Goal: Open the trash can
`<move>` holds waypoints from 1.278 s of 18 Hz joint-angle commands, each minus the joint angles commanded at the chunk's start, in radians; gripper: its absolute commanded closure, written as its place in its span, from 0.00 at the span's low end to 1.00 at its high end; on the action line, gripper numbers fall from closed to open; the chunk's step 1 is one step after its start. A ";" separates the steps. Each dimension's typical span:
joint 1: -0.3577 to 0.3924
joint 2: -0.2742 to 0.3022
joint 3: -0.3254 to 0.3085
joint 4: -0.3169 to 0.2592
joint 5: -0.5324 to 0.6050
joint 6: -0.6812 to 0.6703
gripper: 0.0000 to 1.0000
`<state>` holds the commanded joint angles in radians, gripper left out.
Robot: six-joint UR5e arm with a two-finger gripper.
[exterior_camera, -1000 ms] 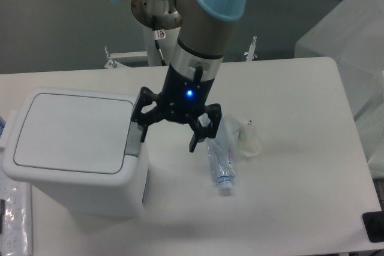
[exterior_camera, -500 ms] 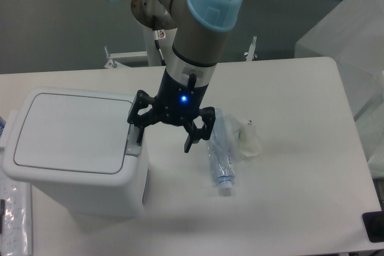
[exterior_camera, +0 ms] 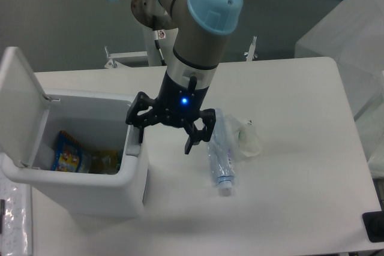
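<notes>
Since half a second ago we see the lid (exterior_camera: 23, 106) of the trash can (exterior_camera: 90, 193) has swung up from flat to stand near upright on the left, while the arm has barely shifted; the trash can sits at the table's (exterior_camera: 288, 208) left front, its mouth now uncovered, and inside we make out a colourful packet (exterior_camera: 69, 154) and some yellow wrapping beside it; on the can's right rim lies the grey push-button tab (exterior_camera: 132, 147); the gripper (exterior_camera: 165, 139) hangs pointing down from the arm's grey wrist, a blue light lit on its body, its fingers spread apart and pinching nothing; the left fingertip (exterior_camera: 141, 138) sits at the tab, the right one over bare table; just right of it a plastic bottle (exterior_camera: 219, 160) lies on its side, touching a crumpled clear wrapper (exterior_camera: 246, 139).
</notes>
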<state>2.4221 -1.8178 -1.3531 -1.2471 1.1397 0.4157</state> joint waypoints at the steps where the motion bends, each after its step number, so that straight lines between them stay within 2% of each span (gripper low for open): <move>1: 0.006 -0.002 0.009 0.002 0.002 0.006 0.00; 4: 0.060 -0.009 0.019 0.038 0.005 0.047 0.00; 6: 0.110 -0.037 0.002 0.078 0.006 0.194 0.00; 9: 0.170 -0.080 -0.008 0.081 0.009 0.403 0.00; 10: 0.182 -0.096 -0.005 0.084 0.029 0.470 0.00; 13: 0.224 -0.129 -0.004 0.100 0.187 0.697 0.00; 15: 0.244 -0.150 -0.006 0.097 0.241 0.806 0.00; 19: 0.272 -0.190 0.003 0.097 0.288 0.854 0.00; 23: 0.273 -0.244 0.029 0.084 0.437 0.937 0.00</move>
<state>2.6952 -2.0616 -1.3239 -1.1627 1.5767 1.3527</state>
